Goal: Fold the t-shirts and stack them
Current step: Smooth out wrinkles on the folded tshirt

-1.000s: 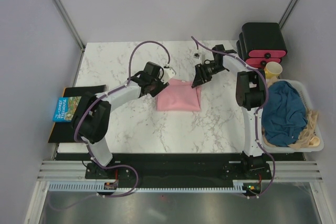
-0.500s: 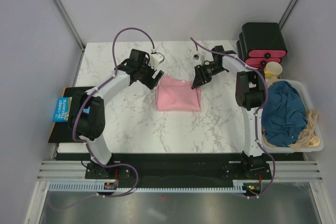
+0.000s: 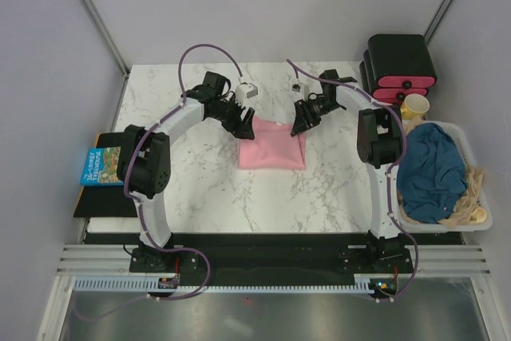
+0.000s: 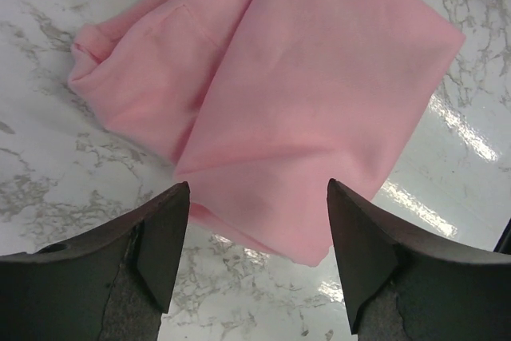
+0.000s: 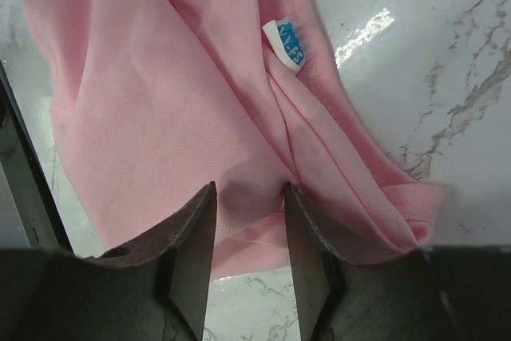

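Right gripper (image 5: 247,233) pinches pink t-shirt (image 3: 273,146), fold hiding fingertips

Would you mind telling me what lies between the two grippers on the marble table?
The folded light pink cotton t-shirt: the top external view shows its far edge spanning from left gripper to right gripper.

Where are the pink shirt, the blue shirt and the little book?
pink shirt (image 3: 271,149), overhead view, middle of the folded cloth
blue shirt (image 3: 431,169), overhead view, middle of the heap
book (image 3: 97,167), overhead view, its cover
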### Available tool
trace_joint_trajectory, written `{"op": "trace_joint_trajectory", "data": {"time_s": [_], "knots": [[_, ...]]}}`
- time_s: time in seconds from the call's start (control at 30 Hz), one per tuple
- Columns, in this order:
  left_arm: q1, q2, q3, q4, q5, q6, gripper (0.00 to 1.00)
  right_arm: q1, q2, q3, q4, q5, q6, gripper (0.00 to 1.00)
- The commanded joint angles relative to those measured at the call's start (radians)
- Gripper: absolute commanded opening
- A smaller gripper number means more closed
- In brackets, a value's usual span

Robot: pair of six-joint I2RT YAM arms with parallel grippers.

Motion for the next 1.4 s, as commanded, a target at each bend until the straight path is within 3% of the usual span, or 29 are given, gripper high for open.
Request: {"op": "trace_joint_trajectory", "data": {"time_s": [0.0, 0.4, 0.67, 1.2, 1.37], "knots": [[0.0, 0.018, 0.042, -0.029, 0.099, -0.019, 0.76, 0.004, -0.046, 0.008, 0.014, -0.003, -0.028, 0.47], [0.006, 0.022, 0.045, -0.067, 0.017, 0.035, 0.75, 0.004, -0.041, 0.021, 0.014, 0.003, -0.029, 0.48], [0.022, 0.013, 0.053, 0.011, -0.09, 0.012, 0.75, 0.005, -0.038, 0.015, 0.014, 0.003, -0.031, 0.47], [0.023, 0.097, 0.056, 0.011, -0.067, 0.033, 0.74, 0.005, -0.037, 0.018, 0.014, 0.008, -0.035, 0.46], [0.025, 0.104, 0.056, 0.011, -0.075, 0.047, 0.7, 0.007, -0.026, 0.025, 0.014, 0.011, -0.032, 0.41]]}}
